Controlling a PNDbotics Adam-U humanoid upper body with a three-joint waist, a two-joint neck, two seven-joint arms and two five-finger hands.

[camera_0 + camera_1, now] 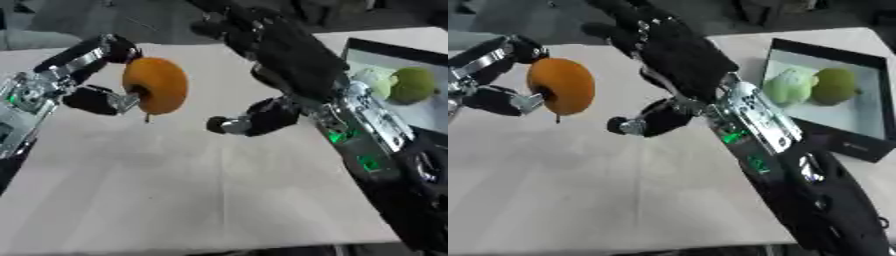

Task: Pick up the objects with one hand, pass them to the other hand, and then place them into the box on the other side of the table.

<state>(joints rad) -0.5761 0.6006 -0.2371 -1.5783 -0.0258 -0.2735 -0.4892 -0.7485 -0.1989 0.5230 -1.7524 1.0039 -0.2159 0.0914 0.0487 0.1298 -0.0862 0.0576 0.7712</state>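
Pinching an orange fruit (pixel 156 85) above the bench (pixel 192 190), the left hand (pixel 92 75) curled round it (thumb below). To its right, the right hand (pixel 280 50) hung open, fingers spread, empty. Two green fruits (pixel 811 86) lay in the box (pixel 859 145) far right.

We see a pale beige table (pixel 201 190) filling most of the view, matte top, soft shadows across it, light even and diffuse. Its near edge runs along 6 o'clock, with a dark strip of floor (pixel 262 251) below. At 12 o'clock, beyond the far edge, we see dim grey floor (pixel 149 20) and blurred dark shapes we cannot identify. At 9 to 10 o'clock a grey patch (pixel 35 39) sits past the table's far edge.
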